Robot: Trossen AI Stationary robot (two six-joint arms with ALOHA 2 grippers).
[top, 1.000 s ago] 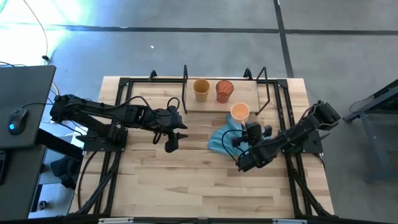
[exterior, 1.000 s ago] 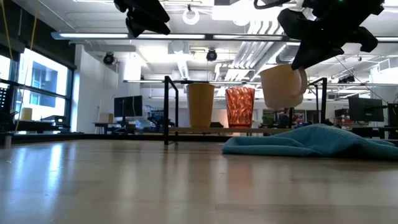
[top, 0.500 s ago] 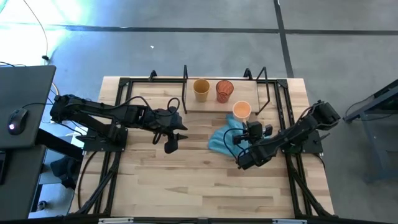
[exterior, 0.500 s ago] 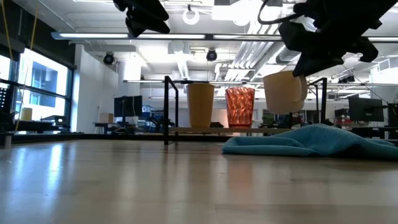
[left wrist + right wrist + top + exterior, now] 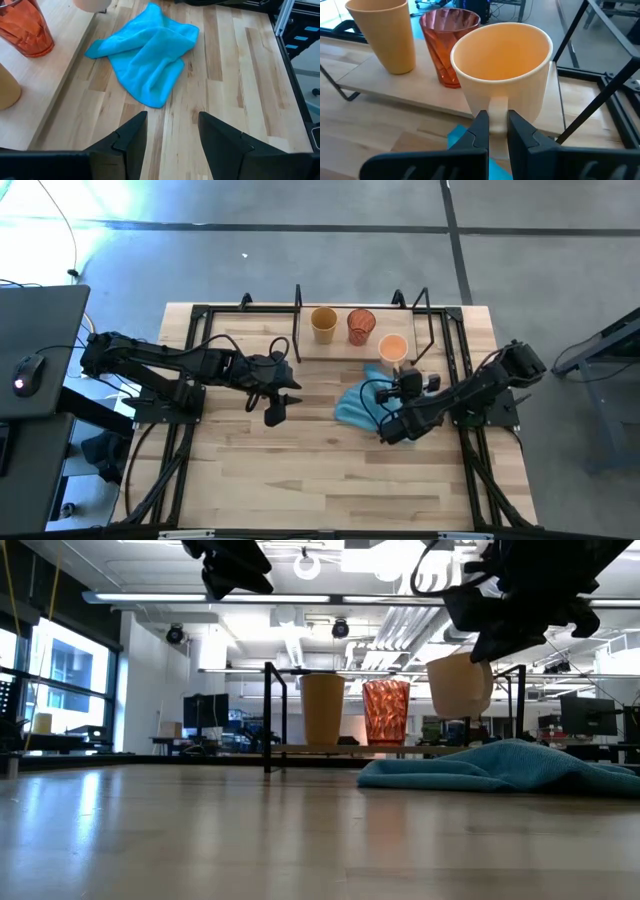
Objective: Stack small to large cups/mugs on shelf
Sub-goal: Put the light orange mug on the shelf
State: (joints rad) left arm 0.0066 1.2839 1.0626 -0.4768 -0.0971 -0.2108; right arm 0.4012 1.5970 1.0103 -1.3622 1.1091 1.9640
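The mustard-yellow cup (image 5: 323, 323) and the red patterned cup (image 5: 361, 325) stand upright side by side on the shelf's wooden board (image 5: 345, 350), inside the black rod rack. My right gripper (image 5: 497, 131) is shut on the light orange mug (image 5: 393, 348), which hangs in the air just over the board's right end, right of the red cup. My left gripper (image 5: 172, 127) is open and hovers high over the table's left-middle, touching nothing. The mug also shows in the low view (image 5: 459, 686), above the blue cloth. My right gripper pinches the light orange mug's handle (image 5: 497, 111) between its two fingers, coming level from the table's near side. The mug is lifted clear and upright, its mouth facing up, with its handle toward the gripper.
A crumpled blue cloth (image 5: 358, 398) lies on the table just in front of the shelf, under my right arm. The rack's thin black rods (image 5: 428, 330) stand close on the mug's right side. Bare wood spreads across the table's near half.
My right gripper has carried the light orange mug toward the table's far edge and a little right, from above the blue cloth to over the shelf board's right end. The mug has stayed upright in the hold. My left arm has kept still.
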